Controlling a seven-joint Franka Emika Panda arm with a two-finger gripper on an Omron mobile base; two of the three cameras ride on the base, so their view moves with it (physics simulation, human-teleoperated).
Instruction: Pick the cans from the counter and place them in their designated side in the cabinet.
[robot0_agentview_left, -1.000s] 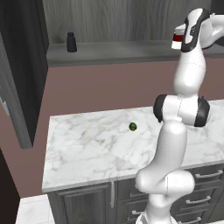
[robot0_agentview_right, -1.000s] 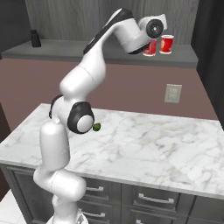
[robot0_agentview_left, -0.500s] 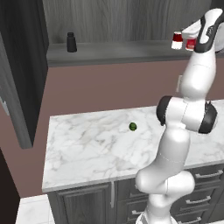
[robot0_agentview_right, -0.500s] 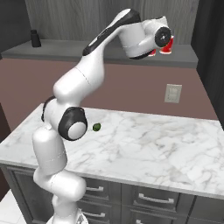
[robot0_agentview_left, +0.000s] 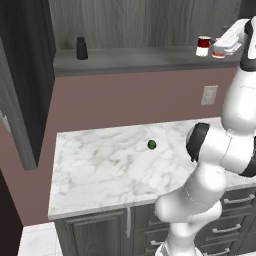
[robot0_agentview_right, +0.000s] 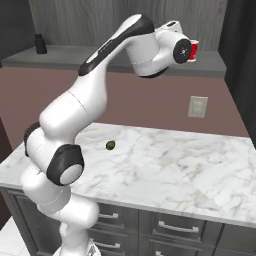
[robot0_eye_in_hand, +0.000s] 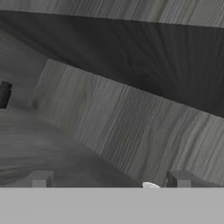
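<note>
Red cans sit on the cabinet's grey shelf (robot0_agentview_left: 150, 57) in the left base view: dark red can (robot0_agentview_left: 203, 46) and, beside it, bright red can (robot0_agentview_left: 218, 52), half behind the arm. Right base view: a red can (robot0_agentview_right: 193, 50) peeks past the wrist; the veined marble counter (robot0_agentview_right: 200, 165) carries a green ball (robot0_agentview_right: 110, 145). Hand view: gripper (robot0_eye_in_hand: 109, 180) wide, empty, facing wood grain; best to back straight out.

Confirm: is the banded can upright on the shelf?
Upright: the banded can stands on the shelf, silvery top up.
</note>
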